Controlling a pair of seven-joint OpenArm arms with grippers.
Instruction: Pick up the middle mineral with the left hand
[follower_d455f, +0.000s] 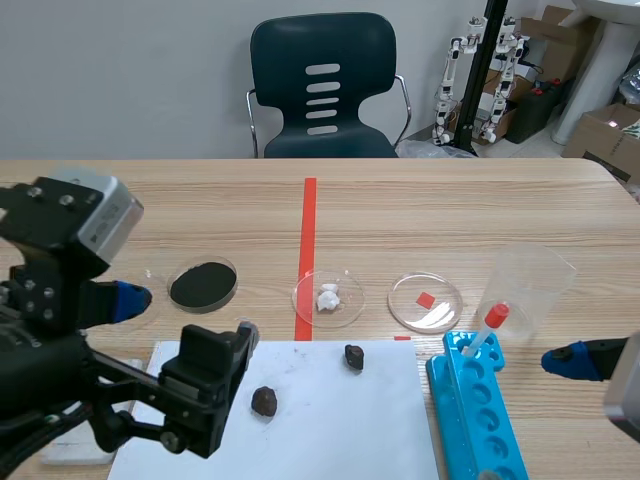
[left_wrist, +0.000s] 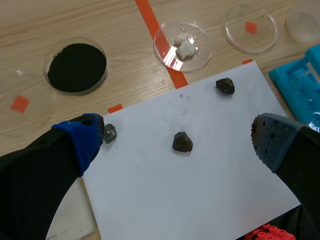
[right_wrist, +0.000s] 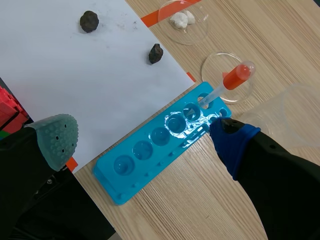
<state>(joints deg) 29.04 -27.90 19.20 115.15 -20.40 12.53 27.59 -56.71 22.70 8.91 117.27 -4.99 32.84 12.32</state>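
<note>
Three dark minerals lie on a white paper sheet (left_wrist: 200, 190). The middle mineral (left_wrist: 182, 142) (follower_d455f: 264, 401) (right_wrist: 89, 21) sits near the sheet's centre. The left one (left_wrist: 109, 133) lies by the sheet's edge. The right one (left_wrist: 225, 85) (follower_d455f: 353, 357) is nearer the dishes. My left gripper (left_wrist: 177, 140) hangs open above the sheet, its fingers spread to either side of the middle mineral and nothing held. My right gripper (right_wrist: 144, 140) is open above the blue rack (right_wrist: 165, 145), holding nothing.
Beyond the sheet stand a dish of black powder (left_wrist: 77, 66), a dish with white lumps (left_wrist: 182, 46) and a dish with a red chip (left_wrist: 250, 28). A red-bulbed dropper (follower_d455f: 490, 325) stands in the blue rack (follower_d455f: 480, 410). A clear beaker (follower_d455f: 530, 285) stands behind it.
</note>
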